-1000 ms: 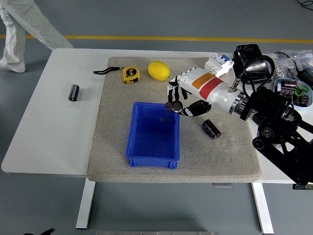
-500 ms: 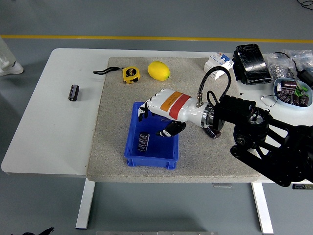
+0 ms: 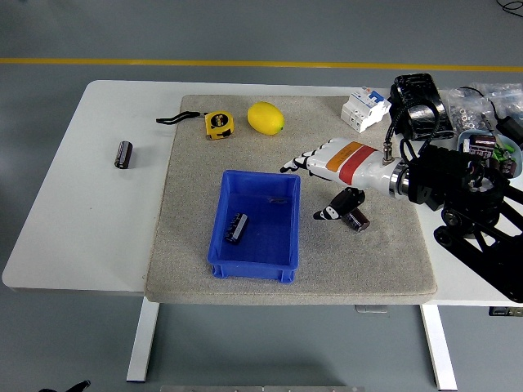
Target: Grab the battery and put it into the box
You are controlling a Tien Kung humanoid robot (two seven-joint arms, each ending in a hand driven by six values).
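Fingers [image 3: 296,162] spread and holding nothing, our right hand [image 3: 331,167] hangs over the grey mat [image 3: 188,245], just right of the blue box [image 3: 254,224], its thumb pointing left toward the box, and a dark battery [image 3: 357,219] lies on the mat just below it. One battery [image 3: 237,228] lies inside the box, on its floor toward the left wall, so we judge that piece delivered; the open hand suits a palm with nothing to carry. The battery on the mat sits close under the thumb, and we read the hand's spot as handy for taking it next, though that is only our guess. A third battery [image 3: 123,153] lies far off on the bare white table [image 3: 73,220], left of the mat. A yellow tape measure [image 3: 217,124] and a lemon [image 3: 265,118] sit at the mat's far edge, well clear of the box. Of our left hand only a black tip shows, at the bottom left edge.
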